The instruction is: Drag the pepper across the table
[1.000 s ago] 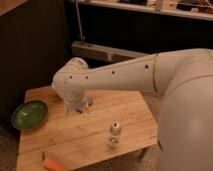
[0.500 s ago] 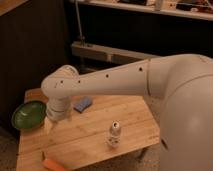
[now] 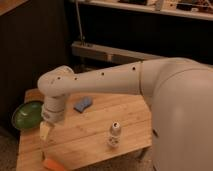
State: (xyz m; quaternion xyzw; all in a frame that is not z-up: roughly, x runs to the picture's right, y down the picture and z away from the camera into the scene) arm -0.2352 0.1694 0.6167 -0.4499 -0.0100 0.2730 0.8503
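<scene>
The pepper [image 3: 52, 164] shows as an orange-red sliver at the front left edge of the light wooden table [image 3: 90, 132], partly cut off by the bottom of the camera view. My gripper [image 3: 45, 131] hangs from the white arm [image 3: 100, 80] over the left part of the table. It is a short way above and behind the pepper and apart from it.
A green bowl [image 3: 27, 114] sits at the table's left edge, just left of my wrist. A blue sponge-like block [image 3: 83, 104] lies mid-table behind the gripper. A white shaker bottle stands front right. Dark shelving stands behind the table.
My arm has swung left toward the table's front left corner. The blue block, hidden behind the gripper a second ago, now shows. Nothing on the table has moved.
</scene>
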